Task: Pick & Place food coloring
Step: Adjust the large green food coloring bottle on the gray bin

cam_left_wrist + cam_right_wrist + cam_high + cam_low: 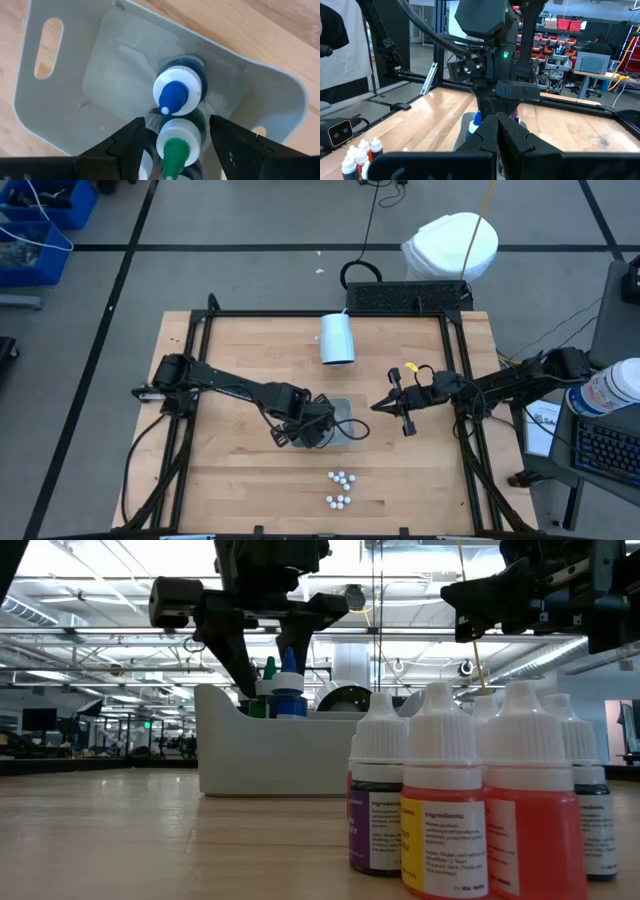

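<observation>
Left tool [175, 137] spread around green-tipped bottle [176, 145] in grey bin [60, 105] (frame centre); lifting could knock blue-tipped bottle [176, 90]; right tool [383, 406] pressed together

Two dark, matte-black jointed robot arms

The left black arm [235, 388] is built of boxy, angular segments ending in a blocky wrist housing; a small green light glows on that housing in the right wrist view. The right black arm [500, 385] carries looped black cables and a yellow tag near its wrist. Both sets of fingers [235, 145] are dark, textured wedges.
</observation>
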